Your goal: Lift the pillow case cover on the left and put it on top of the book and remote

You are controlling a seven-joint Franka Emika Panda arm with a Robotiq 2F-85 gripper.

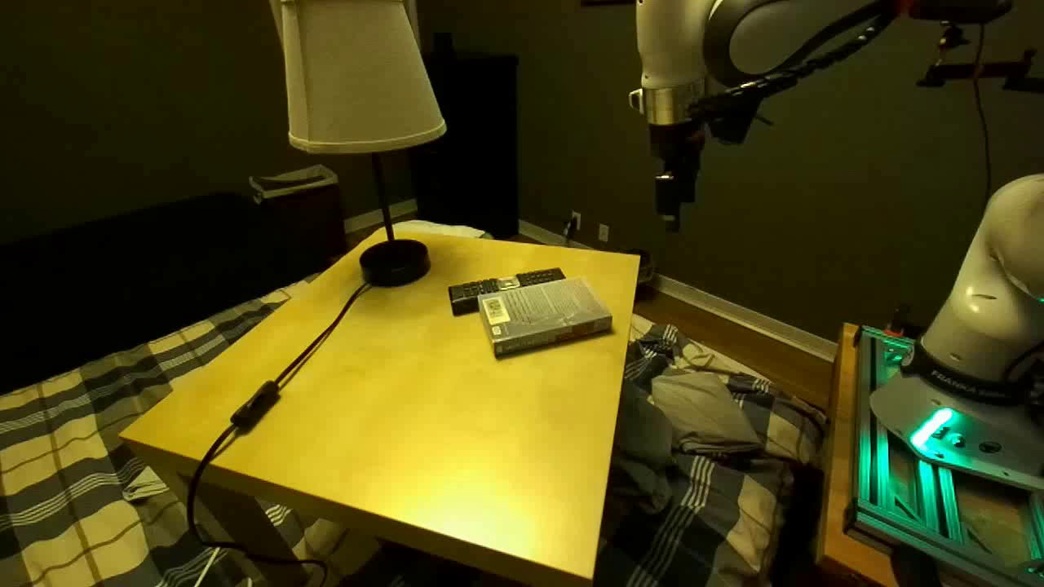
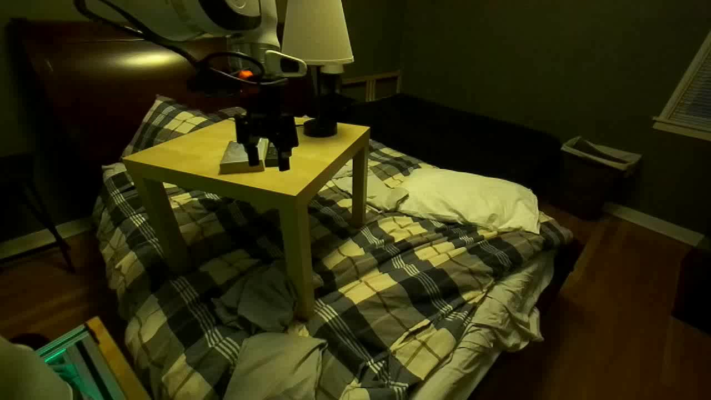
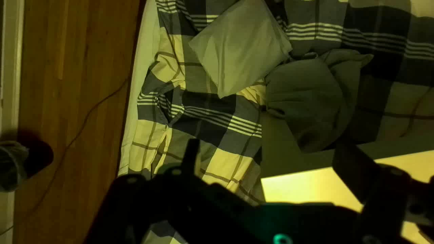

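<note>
Two folded cloth covers lie on the plaid bed beside the table. The lighter grey one shows in both exterior views [image 1: 701, 412] [image 2: 278, 366] and at the top centre in the wrist view [image 3: 240, 47]. The darker grey one [image 3: 312, 98] lies against it, partly by the table leg, also in an exterior view [image 2: 261, 300]. The book [image 1: 546, 314] lies on the table, overlapping the black remote [image 1: 506, 285]; both also show in an exterior view, book [image 2: 239, 158] and remote [image 2: 271, 156]. My gripper [image 2: 269, 156] is open and empty, higher than the tabletop; its fingers frame the wrist view [image 3: 268, 152].
A lamp [image 1: 363, 77] stands on the wooden table [image 1: 391, 408], its cord and switch [image 1: 257, 405] running over the tabletop. A white pillow [image 2: 472, 200] lies on the bed [image 2: 377, 278]. Wooden floor [image 3: 74, 67] borders the bed.
</note>
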